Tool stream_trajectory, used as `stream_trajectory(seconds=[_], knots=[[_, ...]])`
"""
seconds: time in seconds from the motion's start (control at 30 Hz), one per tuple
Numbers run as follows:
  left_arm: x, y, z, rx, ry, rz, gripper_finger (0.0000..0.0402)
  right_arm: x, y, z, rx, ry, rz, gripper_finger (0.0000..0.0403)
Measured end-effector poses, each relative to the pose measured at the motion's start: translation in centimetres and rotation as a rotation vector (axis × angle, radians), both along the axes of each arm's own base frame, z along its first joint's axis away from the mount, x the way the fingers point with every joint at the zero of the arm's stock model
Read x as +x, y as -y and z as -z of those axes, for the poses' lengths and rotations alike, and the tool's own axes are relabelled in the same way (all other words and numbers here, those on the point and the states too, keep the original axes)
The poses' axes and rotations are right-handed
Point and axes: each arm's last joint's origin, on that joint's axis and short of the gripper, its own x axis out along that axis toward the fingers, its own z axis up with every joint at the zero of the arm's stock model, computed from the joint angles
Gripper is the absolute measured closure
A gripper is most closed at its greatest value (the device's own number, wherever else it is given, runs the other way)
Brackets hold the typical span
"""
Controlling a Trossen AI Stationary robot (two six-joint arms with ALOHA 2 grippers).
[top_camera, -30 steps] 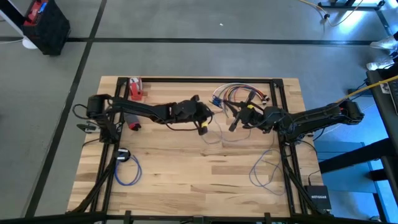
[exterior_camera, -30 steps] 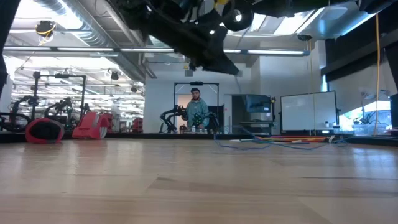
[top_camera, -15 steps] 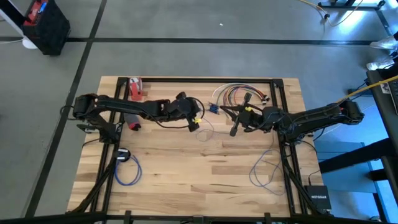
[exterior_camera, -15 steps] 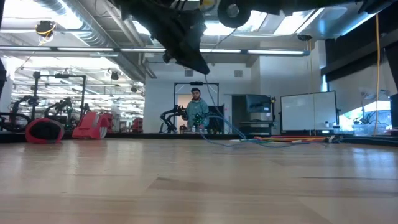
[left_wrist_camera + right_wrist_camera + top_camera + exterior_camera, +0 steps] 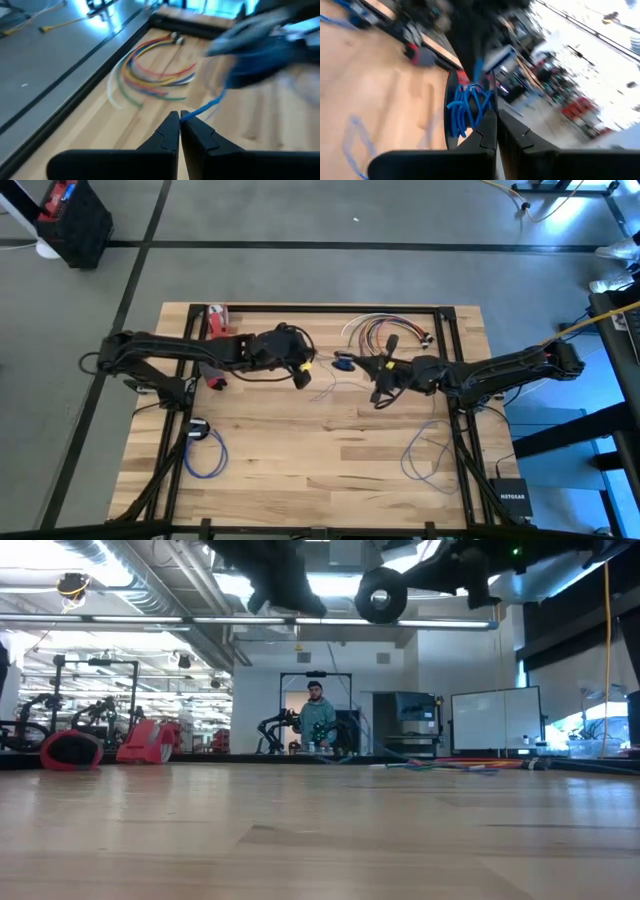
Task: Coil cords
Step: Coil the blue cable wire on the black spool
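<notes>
Left gripper [image 5: 179, 116] up over the table's middle, fingers pinching the blue cord's [image 5: 205, 106] end, likely to keep it taut for winding. Right gripper [image 5: 494, 114] facing it, pinching the blue coil [image 5: 466, 107]. Farther back lies the coloured cord bundle [image 5: 380, 330]. The coil's turns show clearly.

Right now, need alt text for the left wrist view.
The left gripper is shut on the end of a blue cord, held above the wooden table. Beyond it a bundle of coloured cords lies in a loose arc near the table's black edge, and a blurred dark arm crosses behind.
</notes>
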Motion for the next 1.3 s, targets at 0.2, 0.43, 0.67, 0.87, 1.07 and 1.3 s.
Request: stream_trajectory(seconds=[0.2,0.43,0.67,0.87,1.07,1.3], knots=[[1.0,1.5,-0.5,-0.03,0.113,0.086,0.0394,0.5,0.9,0.6,-0.015,-0.03,0.08,0.0395],[2.9,2.8,-0.2,-0.029,0.234,0.133,0.0397,1.6,2.0,1.3,0.033,0.02,0.135,0.0395],[5.4,3.0,1.8,-0.009,0.308,0.147,0.0394,2.3,1.9,1.1,0.098,0.069,0.111,0.0395],[7.0,2.9,2.6,0.006,0.347,0.147,0.0399,2.6,1.7,0.6,0.18,0.118,0.059,0.0395],[7.3,2.5,3.2,0.008,0.33,0.131,0.0397,2.6,1.7,-0.2,0.268,0.217,0.031,0.0395],[7.2,2.0,3.1,0.027,0.328,0.111,0.0394,2.6,1.6,-1.1,0.345,0.343,0.01,0.0395]])
